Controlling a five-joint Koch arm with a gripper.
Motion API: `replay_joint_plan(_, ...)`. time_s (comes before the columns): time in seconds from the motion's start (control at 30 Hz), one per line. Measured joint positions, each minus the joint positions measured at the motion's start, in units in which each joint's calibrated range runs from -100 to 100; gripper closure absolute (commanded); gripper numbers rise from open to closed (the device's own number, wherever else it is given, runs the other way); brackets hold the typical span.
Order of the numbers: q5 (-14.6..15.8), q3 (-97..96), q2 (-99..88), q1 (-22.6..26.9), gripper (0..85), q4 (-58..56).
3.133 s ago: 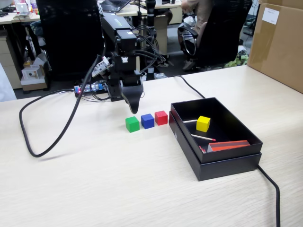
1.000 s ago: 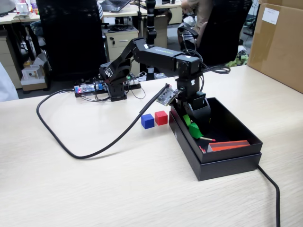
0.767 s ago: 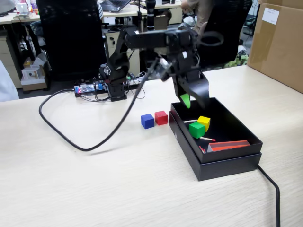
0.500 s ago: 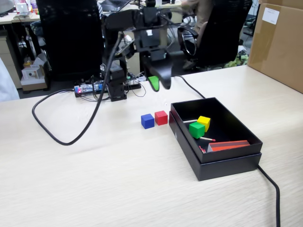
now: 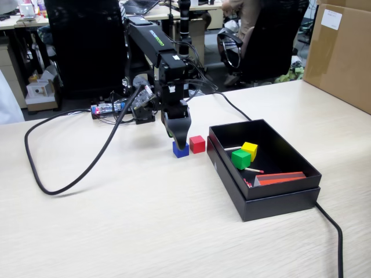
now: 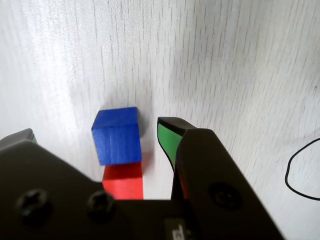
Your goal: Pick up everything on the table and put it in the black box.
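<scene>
In the wrist view we find the blue cube (image 6: 116, 136) lying between the parted fingers (image 6: 169, 137), nearer the right tip, with the red cube (image 6: 123, 181) touching it toward the wrist. The fingers are spread and hold nothing. In the fixed view, green cube (image 5: 240, 159) and yellow cube (image 5: 250, 150) already lie in the black box (image 5: 278, 198) at right.
</scene>
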Motion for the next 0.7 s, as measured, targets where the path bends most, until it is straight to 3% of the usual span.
replay_joint_plan(0.2, 0.24, -0.18, 6.99, 0.05, 46.3, 3.56)
replay_joint_plan(0.23, 0.2, -0.09, 7.9, 0.05, 50.4, 3.87)
replay_joint_plan(0.27, 0.24, -0.18, 8.54, 0.05, 68.9, 4.26)
replay_joint_plan(0.3, 0.24, -0.09, 9.45, 0.05, 72.3, 5.27)
replay_joint_plan(0.53, 0.39, -0.18, 8.54, -0.59, 72.9, 8.21)
replay_joint_plan(0.7, -0.98, 18.9, -4.92, -1.42, 72.9, -1.7)
